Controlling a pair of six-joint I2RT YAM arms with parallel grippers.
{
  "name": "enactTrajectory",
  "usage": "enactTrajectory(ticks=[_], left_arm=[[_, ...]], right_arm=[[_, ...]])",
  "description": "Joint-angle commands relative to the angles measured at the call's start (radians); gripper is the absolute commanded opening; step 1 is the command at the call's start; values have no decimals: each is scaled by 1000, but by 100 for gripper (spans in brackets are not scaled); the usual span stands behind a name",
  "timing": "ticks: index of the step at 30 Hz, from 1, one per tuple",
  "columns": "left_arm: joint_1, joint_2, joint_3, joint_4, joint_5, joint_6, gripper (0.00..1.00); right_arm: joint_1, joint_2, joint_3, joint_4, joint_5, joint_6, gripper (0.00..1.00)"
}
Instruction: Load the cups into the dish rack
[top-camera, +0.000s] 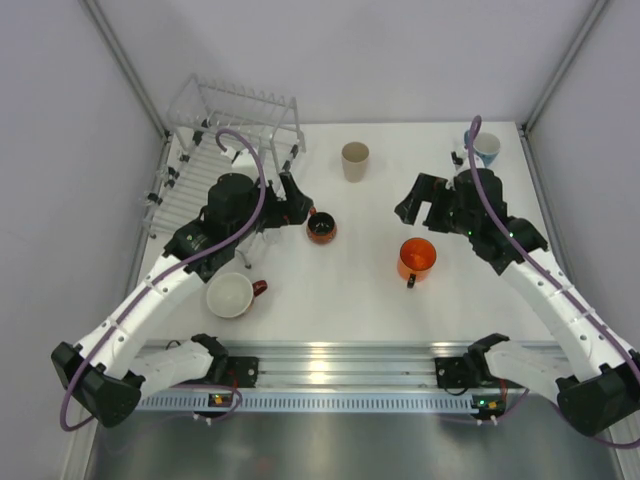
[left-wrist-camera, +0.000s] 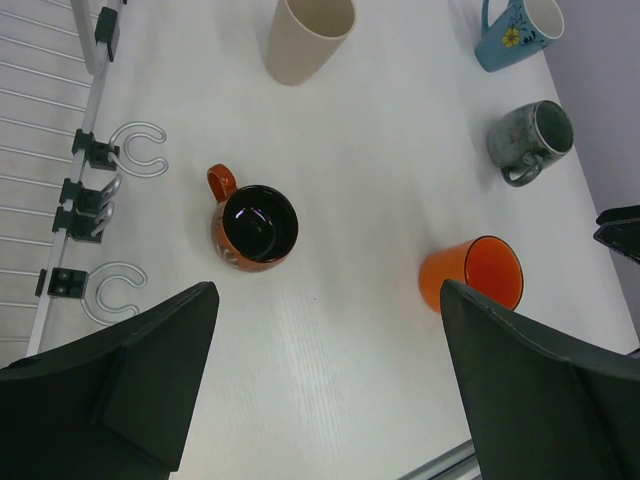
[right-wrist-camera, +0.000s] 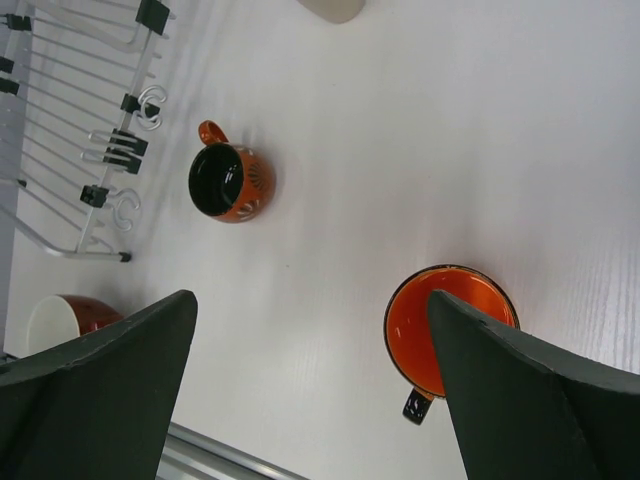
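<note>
Left pincer (left-wrist-camera: 328, 330), right pincer (right-wrist-camera: 310, 325) wide, empty; six cups (left-wrist-camera: 258, 225) seemingly, one rack (top-camera: 245, 105)

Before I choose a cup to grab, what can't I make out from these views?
Top view: the left arm covers much of the dish rack, so its free slots are unclear.
Top view: the right arm hides the grey mug; only the left wrist view shows it.
Right wrist view: the white cup sits partly behind a finger; the beige tumbler is cut by the top edge.
</note>
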Motion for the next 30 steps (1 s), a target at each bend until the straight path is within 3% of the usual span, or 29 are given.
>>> enactTrajectory(ticks=[1, 11, 19, 25, 30], left_arm=[[-1, -14, 0, -3, -29, 7, 98], [-1, -23, -12, -16, -39, -11, 98], [-1, -23, -16, -14, 75, 3, 98], [-1, -12, -29, 21, 192, 4, 98], [-1, -20, -83, 81, 266, -34, 98]], right_arm=[[-16, -30, 25, 40, 1, 6, 99], [-16, -12, 24, 20, 1, 1, 99], [-19, 34, 54, -80, 117, -89, 99], [-20, 43, 4, -83, 104, -126, 100], [-31, 34, -30, -123, 128, -148, 92]])
